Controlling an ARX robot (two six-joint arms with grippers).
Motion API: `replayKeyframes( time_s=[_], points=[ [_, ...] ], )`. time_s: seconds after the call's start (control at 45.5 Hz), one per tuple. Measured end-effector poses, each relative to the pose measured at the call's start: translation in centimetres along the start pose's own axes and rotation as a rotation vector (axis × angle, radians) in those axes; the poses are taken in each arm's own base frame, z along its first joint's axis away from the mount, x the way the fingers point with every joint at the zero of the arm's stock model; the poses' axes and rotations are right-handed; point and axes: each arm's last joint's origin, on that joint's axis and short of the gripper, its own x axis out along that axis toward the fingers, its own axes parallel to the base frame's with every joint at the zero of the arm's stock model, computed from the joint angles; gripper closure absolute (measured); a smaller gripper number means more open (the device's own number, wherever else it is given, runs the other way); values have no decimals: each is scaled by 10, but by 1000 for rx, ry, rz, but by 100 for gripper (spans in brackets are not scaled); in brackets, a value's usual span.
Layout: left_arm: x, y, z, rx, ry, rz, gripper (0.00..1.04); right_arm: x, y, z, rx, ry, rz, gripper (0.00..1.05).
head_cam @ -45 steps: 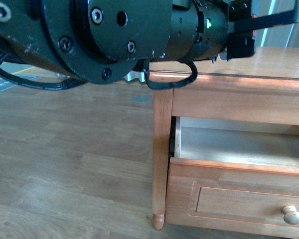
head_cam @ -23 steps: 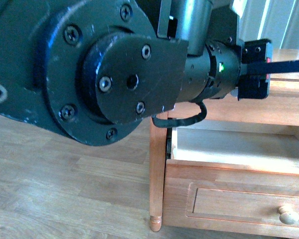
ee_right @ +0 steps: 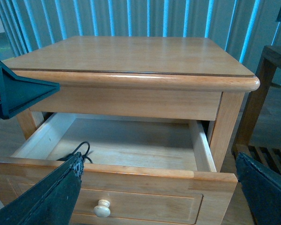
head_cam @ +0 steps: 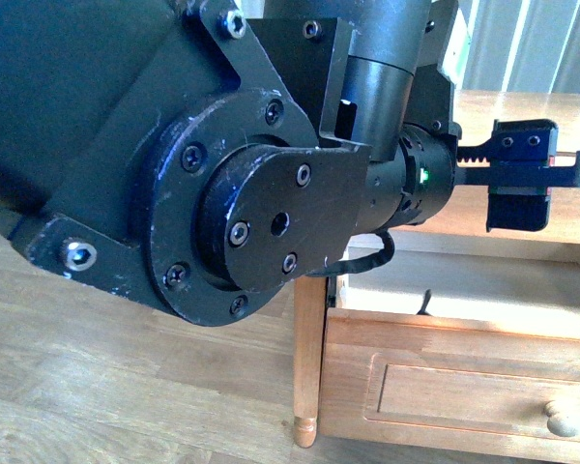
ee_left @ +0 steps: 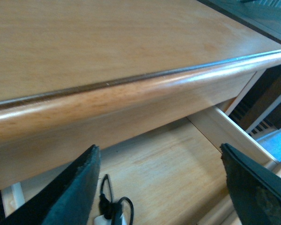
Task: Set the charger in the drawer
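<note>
The drawer (ee_right: 145,199) of the honey-coloured cabinet stands pulled out, its round knob (ee_right: 102,208) facing me. The charger (ee_left: 106,216) lies on the drawer floor (ee_left: 178,159) near one side wall: a white block with a looped black cable. Only the cable (ee_right: 83,149) shows in the right wrist view, and a short black stub (head_cam: 425,302) pokes above the drawer front (head_cam: 445,333) in the front view. My left gripper (ee_left: 159,154) hangs open and empty just above the drawer, below the cabinet's top edge. My right gripper (ee_right: 159,159) is open in front of the drawer, holding nothing.
The left arm (head_cam: 222,193) fills most of the front view, its gripper (head_cam: 565,166) level with the cabinet top (ee_right: 131,54). A dark slatted wooden stand (ee_right: 267,93) is beside the cabinet. Blue-lit vertical blinds (ee_right: 131,18) hang behind. Wood floor (head_cam: 126,387) lies to the cabinet's left.
The left arm has swung down and to the right in the front view, bringing its gripper from above the cabinet top to the drawer opening. A black cable stub now shows in the drawer.
</note>
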Motion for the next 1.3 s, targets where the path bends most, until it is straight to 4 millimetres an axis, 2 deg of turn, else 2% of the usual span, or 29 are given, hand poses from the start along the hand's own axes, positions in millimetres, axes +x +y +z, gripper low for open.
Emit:
replayKeyframes(
  time_s=[0.088, 0.132, 0.22, 0.308, 0.418, 0.484, 0.638, 0.704, 0.902, 0.989, 1.099, 1.297],
  points=[
    [-5, 0, 9, 9, -29, 30, 12, 0, 0, 0, 0, 0, 0, 8],
    [-12, 1, 20, 18, -63, 60, 5, 0, 0, 0, 0, 0, 0, 8],
    [-32, 4, 44, 31, -138, 141, 7, 0, 0, 0, 0, 0, 0, 8],
    [-51, 10, 59, 46, -192, 220, 6, 0, 0, 0, 0, 0, 0, 8],
    [-75, 19, 67, 65, -228, 336, 6, 0, 0, 0, 0, 0, 0, 8],
    [-100, 26, 68, 68, -247, 437, 6, 0, 0, 0, 0, 0, 0, 8],
    [-146, 33, 60, 50, -275, 589, 6, 0, 0, 0, 0, 0, 0, 8],
    [-176, 34, 49, 30, -285, 686, 6, 0, 0, 0, 0, 0, 0, 8],
    [-238, 34, 19, -49, -282, 873, 6, 0, 0, 0, 0, 0, 0, 8],
    [-273, 35, -2, -115, -276, 985, 6, 0, 0, 0, 0, 0, 0, 8],
    [-293, 36, -15, -154, -266, 1080, 6, 0, 0, 0, 0, 0, 0, 8],
    [-296, 36, -15, -180, -288, 1079, 6, 0, 0, 0, 0, 0, 0, 8]
  ],
)
